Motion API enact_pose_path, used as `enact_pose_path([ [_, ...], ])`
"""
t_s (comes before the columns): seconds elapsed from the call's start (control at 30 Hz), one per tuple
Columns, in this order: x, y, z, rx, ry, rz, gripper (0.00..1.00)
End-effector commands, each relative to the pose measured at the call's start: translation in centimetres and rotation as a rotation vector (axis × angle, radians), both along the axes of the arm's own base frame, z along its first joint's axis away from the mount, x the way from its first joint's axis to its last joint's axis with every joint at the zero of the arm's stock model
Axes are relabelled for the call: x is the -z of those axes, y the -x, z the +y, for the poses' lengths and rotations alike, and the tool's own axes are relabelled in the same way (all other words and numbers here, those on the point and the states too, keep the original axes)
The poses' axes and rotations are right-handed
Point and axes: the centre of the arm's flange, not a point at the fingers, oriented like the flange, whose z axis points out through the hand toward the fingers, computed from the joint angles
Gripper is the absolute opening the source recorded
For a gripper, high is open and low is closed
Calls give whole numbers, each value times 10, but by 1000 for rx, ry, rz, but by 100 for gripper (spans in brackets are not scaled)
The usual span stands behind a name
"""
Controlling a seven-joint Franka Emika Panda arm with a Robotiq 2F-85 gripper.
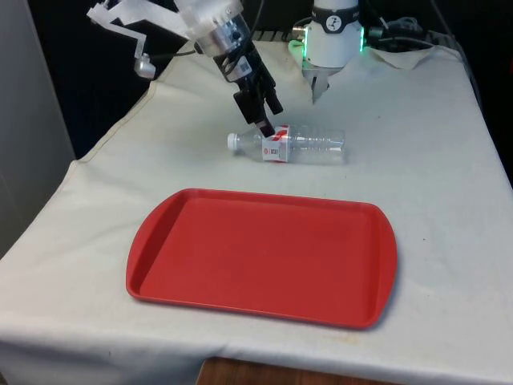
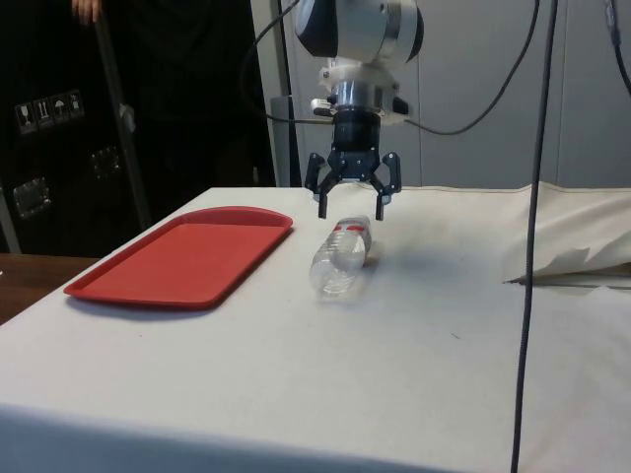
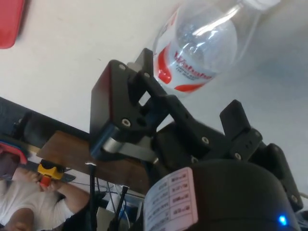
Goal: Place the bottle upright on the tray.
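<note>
Where the front view takes in the table, a clear plastic bottle [image 1: 295, 145] lies on its side on the white cloth [image 1: 433, 168], beyond the far edge of the red tray [image 1: 262, 255] and apart from it. Its white cap points to the front view's left, and a red and white label wraps the part nearest the cap; the rest of the body is see-through and ribbed. The black gripper [image 1: 271, 128] hangs just above the labelled end, tilted.

In the side view the bottle [image 2: 342, 259] lies with its base toward the camera, beside the tray [image 2: 187, 253] but not touching it. The gripper [image 2: 351, 204] hovers over its far end with the fingers spread wide, one on each side and above the bottle, gripping nothing.

In the wrist view the bottle [image 3: 204, 43] shows its label with red lettering and clear shoulders. One finger [image 3: 126, 108] stands beside the label, parted from the other finger. A corner of the tray [image 3: 10, 21] shows, and a person [image 3: 29, 207] in a white top is beyond the table's edge.
</note>
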Motion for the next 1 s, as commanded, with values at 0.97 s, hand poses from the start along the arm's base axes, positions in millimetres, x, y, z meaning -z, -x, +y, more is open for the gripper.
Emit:
enact_pose_path([
  [0.97,23,-1,-23,-88,-46,-48,100],
])
